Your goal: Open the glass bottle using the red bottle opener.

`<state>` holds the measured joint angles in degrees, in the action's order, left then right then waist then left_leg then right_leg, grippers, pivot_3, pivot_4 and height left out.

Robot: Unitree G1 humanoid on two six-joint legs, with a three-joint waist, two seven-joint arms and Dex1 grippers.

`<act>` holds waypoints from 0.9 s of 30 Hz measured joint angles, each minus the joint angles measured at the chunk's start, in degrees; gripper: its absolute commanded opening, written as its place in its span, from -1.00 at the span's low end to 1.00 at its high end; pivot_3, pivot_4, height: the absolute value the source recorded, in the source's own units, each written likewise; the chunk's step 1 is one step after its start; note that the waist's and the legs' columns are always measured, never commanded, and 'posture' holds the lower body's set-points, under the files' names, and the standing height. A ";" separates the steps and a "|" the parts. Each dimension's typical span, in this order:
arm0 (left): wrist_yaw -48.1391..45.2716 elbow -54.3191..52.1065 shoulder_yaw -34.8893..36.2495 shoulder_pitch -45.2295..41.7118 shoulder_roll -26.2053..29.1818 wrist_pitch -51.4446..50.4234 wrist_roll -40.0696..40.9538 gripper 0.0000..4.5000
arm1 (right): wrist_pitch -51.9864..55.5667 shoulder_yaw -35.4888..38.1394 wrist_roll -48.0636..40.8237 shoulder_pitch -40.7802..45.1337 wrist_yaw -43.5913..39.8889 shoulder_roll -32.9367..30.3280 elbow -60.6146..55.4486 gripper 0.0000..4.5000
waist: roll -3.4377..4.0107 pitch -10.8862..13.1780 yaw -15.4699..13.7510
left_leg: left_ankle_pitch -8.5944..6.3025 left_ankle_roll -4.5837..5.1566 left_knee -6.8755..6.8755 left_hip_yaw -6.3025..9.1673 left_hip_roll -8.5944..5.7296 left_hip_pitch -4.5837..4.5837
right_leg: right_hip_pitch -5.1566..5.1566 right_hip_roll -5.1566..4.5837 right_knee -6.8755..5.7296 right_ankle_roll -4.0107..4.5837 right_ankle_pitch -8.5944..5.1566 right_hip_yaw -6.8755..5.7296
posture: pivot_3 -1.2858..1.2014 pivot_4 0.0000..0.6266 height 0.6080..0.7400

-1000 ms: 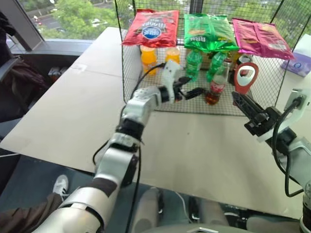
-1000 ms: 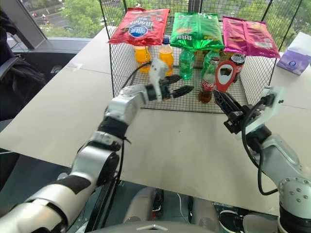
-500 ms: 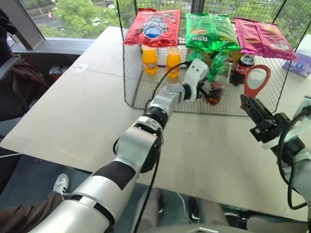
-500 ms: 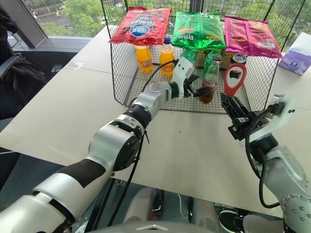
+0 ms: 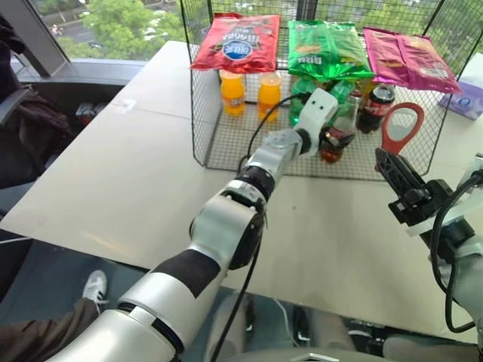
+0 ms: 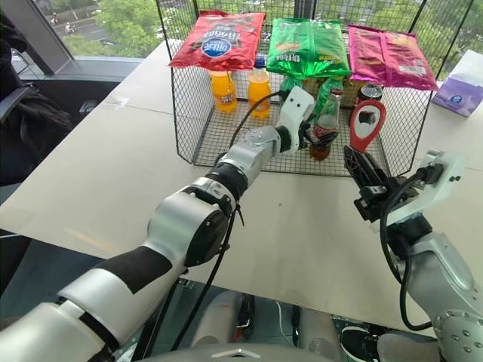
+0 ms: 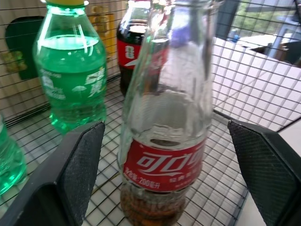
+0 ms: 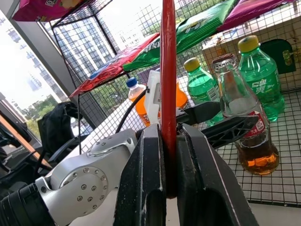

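Glass bottle, part-full of brown cola, stood in your wire basket between the left gripper's spread fingers; your right gripper clamped the red bottle opener.

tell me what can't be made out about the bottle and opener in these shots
- Glass bottle: its top is cut off by the upper edge of the left wrist view, so the cap is unseen there.
- Bottle label: in the left eye view, the left gripper covers it.
- Red bottle opener: edge-on in the right wrist view, so its loop is unreadable.
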<state>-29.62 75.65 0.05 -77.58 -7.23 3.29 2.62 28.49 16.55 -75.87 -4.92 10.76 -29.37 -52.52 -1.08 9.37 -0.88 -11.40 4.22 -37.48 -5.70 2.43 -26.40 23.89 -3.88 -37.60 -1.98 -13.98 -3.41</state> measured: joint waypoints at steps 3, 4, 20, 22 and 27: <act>2.45 0.42 0.76 -0.32 -0.57 0.00 -0.44 0.94 | -0.12 -0.69 0.29 0.01 0.41 -0.14 -0.10 -1.00 | 0.00 0.00 0.00 | 0.00 0.00 -0.02 0.00 0.00 0.00 | 0.00 -0.01 -0.01 0.00 0.00 0.00 | 0.03 -0.52 1.00; 2.61 0.43 0.89 -0.42 -0.65 0.00 -0.51 0.94 | -0.12 -0.83 0.32 0.02 0.48 -0.15 -0.10 -1.00 | 0.00 0.00 0.00 | 0.00 0.00 -0.02 0.00 0.00 0.00 | 0.00 -0.01 -0.01 -0.01 0.00 0.00 | 0.03 -0.52 1.00; 9.49 0.65 2.75 -1.03 -2.13 0.00 -1.85 0.94 | -1.45 -2.13 0.91 -0.71 2.65 -0.66 -1.53 -1.00 | 0.00 0.00 0.03 | 0.00 0.00 -0.16 0.01 -0.02 0.00 | -0.02 0.00 -0.12 -0.02 0.02 0.00 | 0.03 -0.52 1.00; 9.44 0.82 2.80 -1.04 -2.16 0.00 -1.92 0.94 | -1.65 -2.27 1.14 -0.94 3.12 -0.66 -1.69 -1.00 | 0.00 0.00 0.03 | 0.00 0.00 -0.18 0.01 -0.02 0.00 | -0.03 0.00 -0.12 -0.03 0.02 0.00 | 0.03 -0.52 1.00; 7.68 1.39 2.85 -1.04 -2.24 0.00 -1.97 0.94 | -2.36 -2.75 1.37 -1.23 3.88 -0.66 -2.91 -1.00 | 0.00 0.00 0.04 | 0.00 0.00 -0.22 0.02 -0.01 0.00 | -0.03 0.00 -0.16 -0.03 0.02 0.00 | 0.03 -0.52 1.00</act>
<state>-21.93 77.04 2.90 -78.62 -9.47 3.29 0.65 26.12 13.80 -74.50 -6.15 14.64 -30.03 -55.43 -1.08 9.37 -0.84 -11.39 4.22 -37.70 -5.68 2.42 -26.39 23.86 -3.88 -37.76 -2.01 -13.96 -3.41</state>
